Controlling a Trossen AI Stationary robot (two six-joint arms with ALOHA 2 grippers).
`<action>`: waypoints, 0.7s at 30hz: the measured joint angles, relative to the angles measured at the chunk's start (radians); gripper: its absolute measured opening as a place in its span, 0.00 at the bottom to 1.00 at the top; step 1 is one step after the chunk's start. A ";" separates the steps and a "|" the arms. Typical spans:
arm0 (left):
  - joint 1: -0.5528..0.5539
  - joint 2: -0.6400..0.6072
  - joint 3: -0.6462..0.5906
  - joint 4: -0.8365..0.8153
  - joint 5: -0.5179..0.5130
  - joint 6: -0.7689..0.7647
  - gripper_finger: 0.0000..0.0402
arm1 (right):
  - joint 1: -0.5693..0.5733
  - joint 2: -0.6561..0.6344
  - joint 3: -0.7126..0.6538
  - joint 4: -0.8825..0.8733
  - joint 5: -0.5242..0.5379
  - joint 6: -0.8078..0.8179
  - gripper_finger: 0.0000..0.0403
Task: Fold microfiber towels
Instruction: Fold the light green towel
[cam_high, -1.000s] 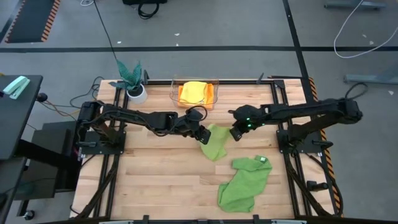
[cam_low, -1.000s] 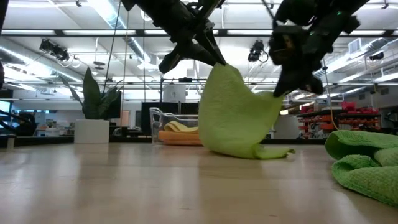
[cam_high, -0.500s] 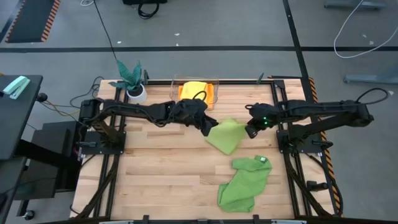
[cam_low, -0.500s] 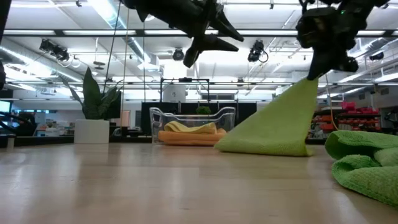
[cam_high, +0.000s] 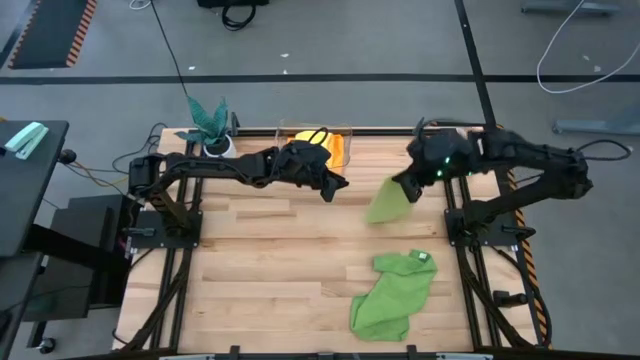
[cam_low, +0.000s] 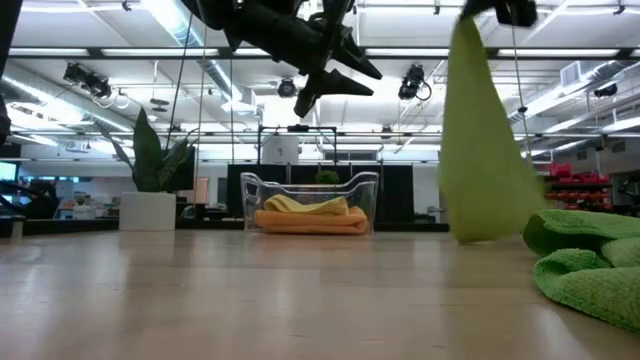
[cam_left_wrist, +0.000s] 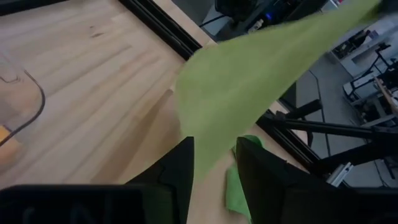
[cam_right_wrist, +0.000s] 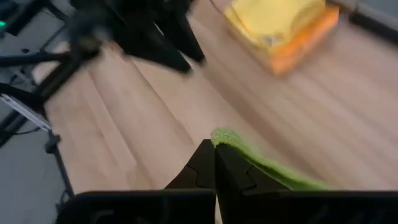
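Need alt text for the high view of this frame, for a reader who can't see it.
Seen from above, the right gripper holds a lime green towel hanging over the wooden table, while the left gripper hovers open and empty nearby. A larger green towel lies crumpled at the front; a clear bin at the back holds folded orange and yellow towels.

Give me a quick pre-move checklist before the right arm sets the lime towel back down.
1. Right gripper shut on the lime green towel: ok.
2. Left gripper open, holding nothing: ok.
3. Lime green towel lifted off the table: ok in the low view.
4. Bare table in front of the hanging towel for laying it down: ok.
5. Mid-green towel lies apart, nearer the front edge: ok.
6. Clear bin holds yellow towel on orange towel: ok.
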 joint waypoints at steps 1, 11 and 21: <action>0.001 0.000 0.000 0.000 0.000 0.002 0.31 | -0.003 0.022 0.058 -0.023 0.002 -0.022 0.00; -0.030 0.000 0.000 0.000 0.024 -0.020 0.32 | -0.073 0.183 0.396 -0.301 0.100 -0.135 0.00; -0.179 0.000 0.000 0.009 -0.071 -0.055 0.30 | -0.099 0.229 0.506 -0.291 0.081 -0.247 0.00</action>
